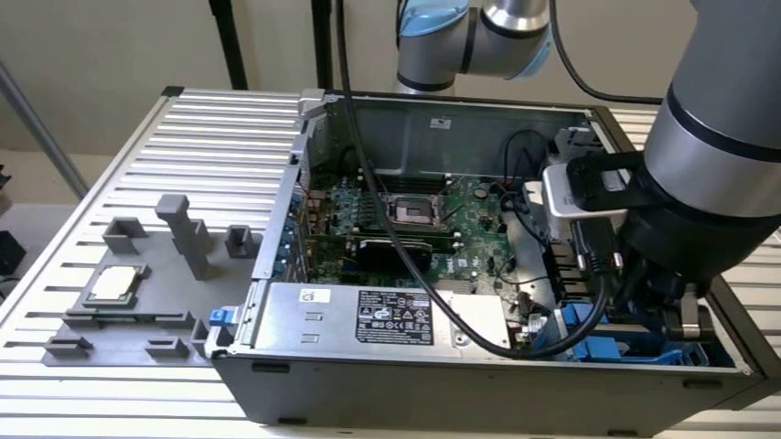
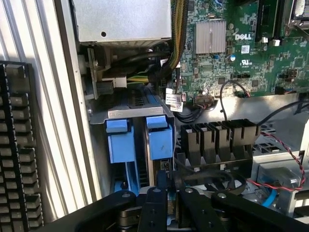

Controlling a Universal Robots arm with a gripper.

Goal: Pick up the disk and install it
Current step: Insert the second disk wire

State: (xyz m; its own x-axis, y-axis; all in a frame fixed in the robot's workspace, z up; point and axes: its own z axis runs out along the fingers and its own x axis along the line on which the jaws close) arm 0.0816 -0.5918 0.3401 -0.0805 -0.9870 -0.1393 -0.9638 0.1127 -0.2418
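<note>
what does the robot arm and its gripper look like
The arm is a thick silver-grey tube with a black band and a pale blue cap at its joint. A black cable hangs beside it, near a white box at the wrist. The gripper has black bolted linkage fingers.

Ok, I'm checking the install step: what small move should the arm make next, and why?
Probably a short, slow push straight along the slot. The disk in its blue carrier stands in the drive bay beside a second blue carrier, with the gripper right at its end; whether it is fully seated I cannot tell.
</note>
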